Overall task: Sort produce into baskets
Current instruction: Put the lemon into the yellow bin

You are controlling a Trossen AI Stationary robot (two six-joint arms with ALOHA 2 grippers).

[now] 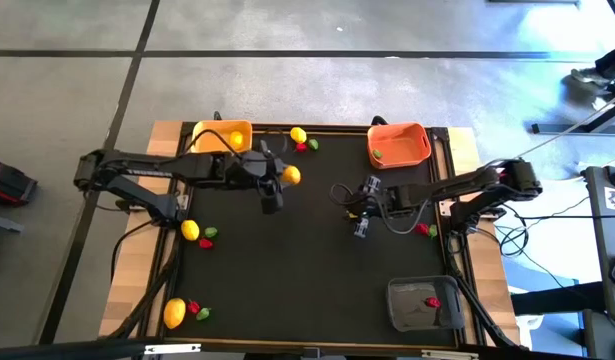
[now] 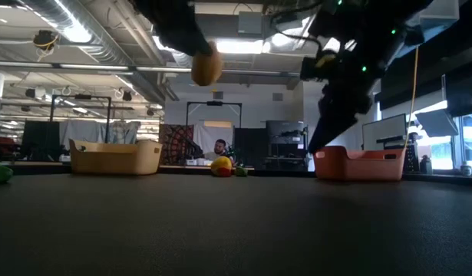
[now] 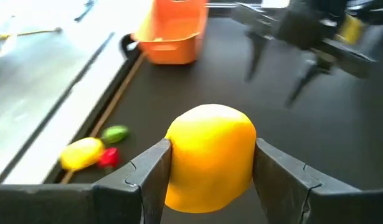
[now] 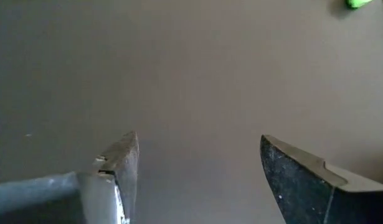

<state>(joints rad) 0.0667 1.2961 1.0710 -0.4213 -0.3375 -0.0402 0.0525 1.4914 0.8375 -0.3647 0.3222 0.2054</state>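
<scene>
The left end effector [image 3: 210,177] is clamped on a yellow lemon [image 3: 210,163], one finger pressed against each side. The fingers hide the lemon's flanks, so its long axis cannot be told in the left wrist view. From above, the lemon [image 1: 290,176] hangs over the black desk [image 1: 307,270], just beside the yellow-orange basket [image 1: 222,135], with the fingers themselves hard to make out there. In the low view it floats clear of the desk surface.

The right end effector [image 4: 197,168] is empty, its fingers spread wide over bare desk near the middle, with only a sliver of a green piece [image 4: 359,3] at the picture's edge.

The orange-red basket [image 1: 399,144] at the far edge holds a green piece. The dark grey basket [image 1: 423,303] at the near right holds a red piece [image 1: 433,301]. Another lemon [image 1: 298,135] lies at the far edge with small red and green bits beside it, too small to tell their orientation.
</scene>
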